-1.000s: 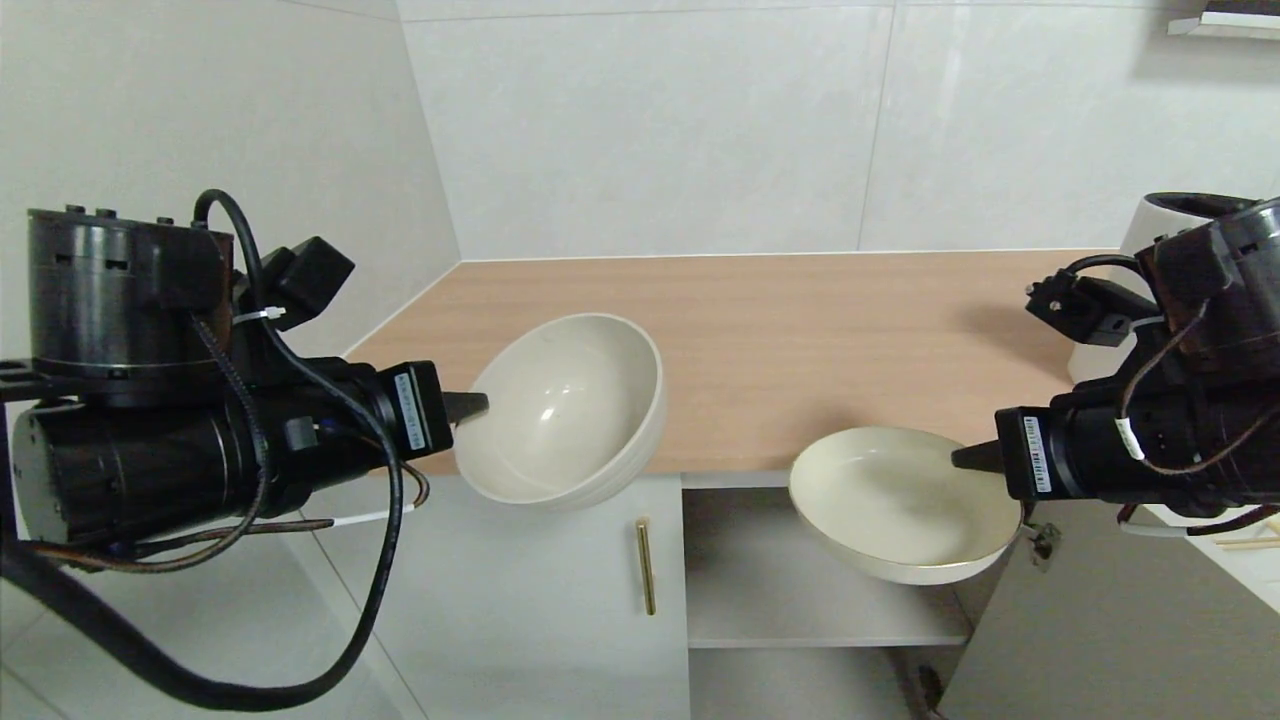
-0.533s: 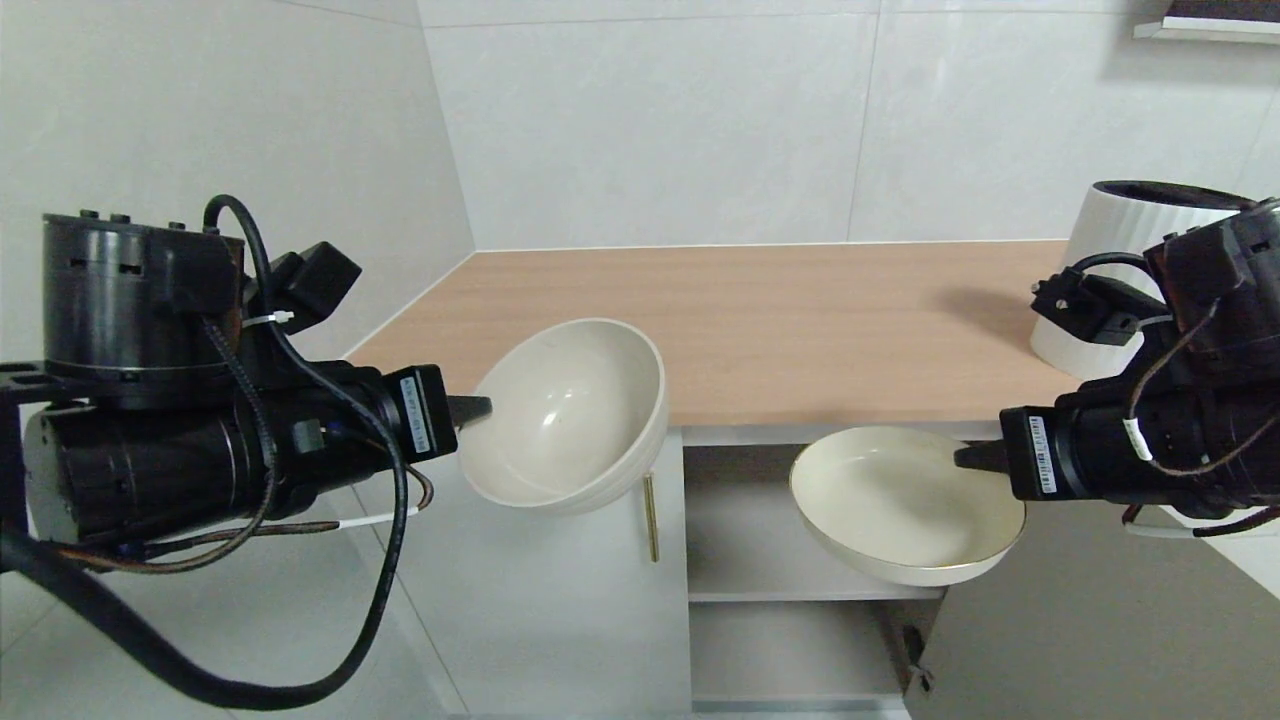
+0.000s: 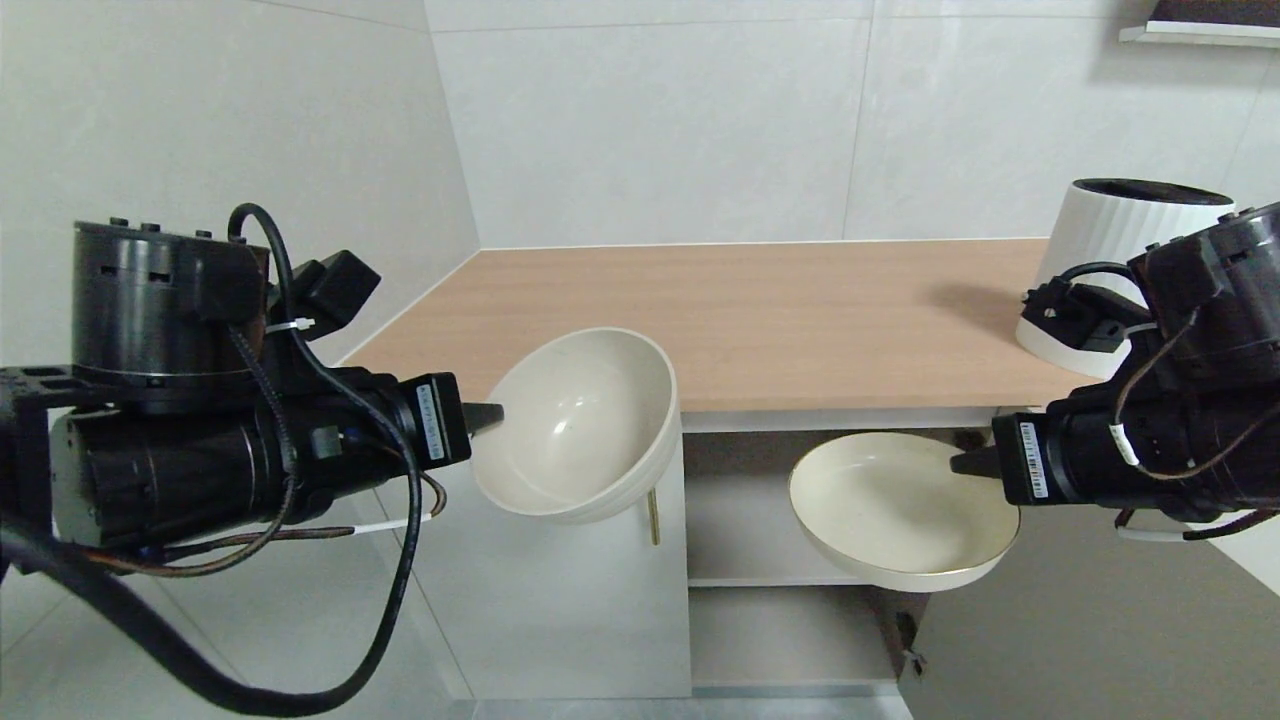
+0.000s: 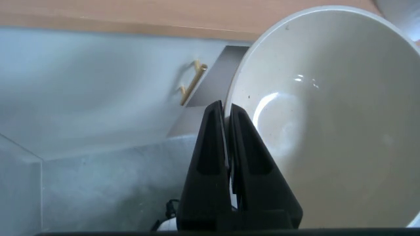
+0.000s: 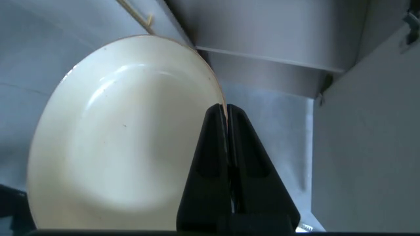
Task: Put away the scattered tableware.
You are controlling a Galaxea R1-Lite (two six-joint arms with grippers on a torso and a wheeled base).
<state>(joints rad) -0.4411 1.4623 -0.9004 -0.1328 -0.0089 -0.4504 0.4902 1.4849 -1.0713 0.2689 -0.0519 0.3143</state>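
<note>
Bowl [image 3: 575, 425] on the left, plate [image 3: 895, 505] on the right, and both were up in the air, in front of the counter [image 3: 780, 310], the plate below its front edge. The left end effector [image 3: 490, 412] had its fingers pressed together on the bowl's rim, pinching it so that the bowl hung tilted, its hollow facing the camera. Over on the other side, the right end effector [image 3: 960, 462] pinched the plate by its edge in the same way, and the plate sat nearly level, just in front of the open cabinet [image 3: 790, 640].

So where did that leave the job? The pick-up half looked done, with both pieces gripped and carried low. The putting-away half was all to come: neither piece was on the shelf [image 3: 735, 565] yet. The plate was the closer of the two, hovering right at the opening with the door [image 3: 1090, 620] swung out beside it. The bowl hung in front of the shut door with the brass handle [image 3: 653, 515], so it would have to travel sideways towards the opening before it could go in. A white ribbed container [image 3: 1120, 250] stood at the counter's far right, well apart from both.
</note>
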